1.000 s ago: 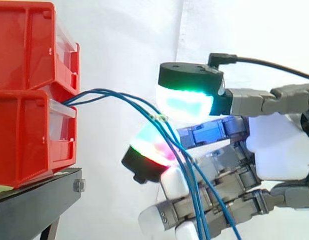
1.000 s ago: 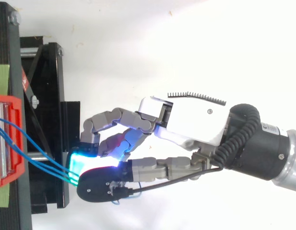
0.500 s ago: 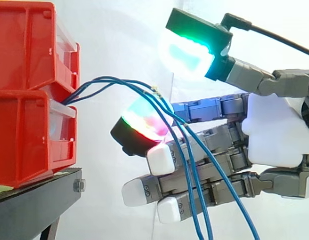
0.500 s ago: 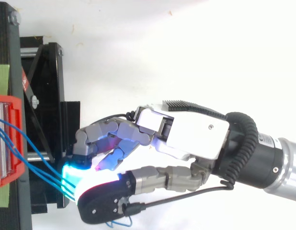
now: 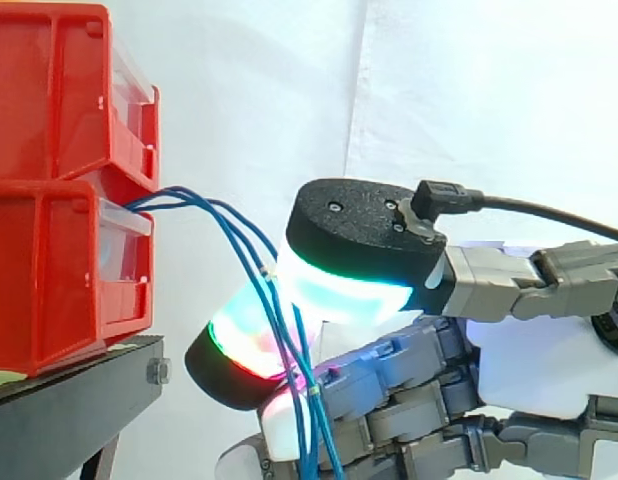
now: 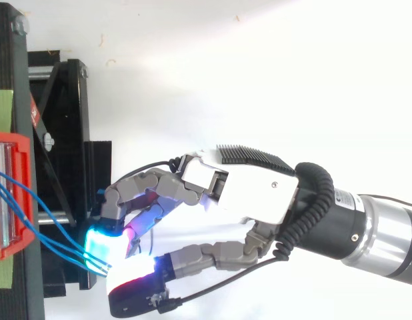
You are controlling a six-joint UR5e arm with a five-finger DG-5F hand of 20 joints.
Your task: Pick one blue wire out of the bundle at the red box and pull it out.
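Note:
Several thin blue wires (image 5: 225, 216) come out of the gap between the two stacked red bins (image 5: 49, 200) and drop steeply to the right. My hand (image 5: 529, 360) reaches in from the right. Its black-backed thumb pad (image 5: 359, 260) is pressed down over a finger pad (image 5: 239, 350) that glows green and red, and the wires run between the two. In the top view the wires (image 6: 33, 227) leave the red bin (image 6: 6, 193) and end between the cyan pad and the thumb of the hand (image 6: 253, 200). I cannot tell whether one wire or more is pinched.
The bins rest on a black stand (image 5: 59, 400), whose frame and rails (image 6: 66, 133) lie just left of the fingertips in the top view. A white curtain (image 5: 469, 100) hangs behind.
The thumb, raised half a second ago, has come down onto the wires against the finger pad. The hand has dropped and the wires now hang more steeply from the bins.

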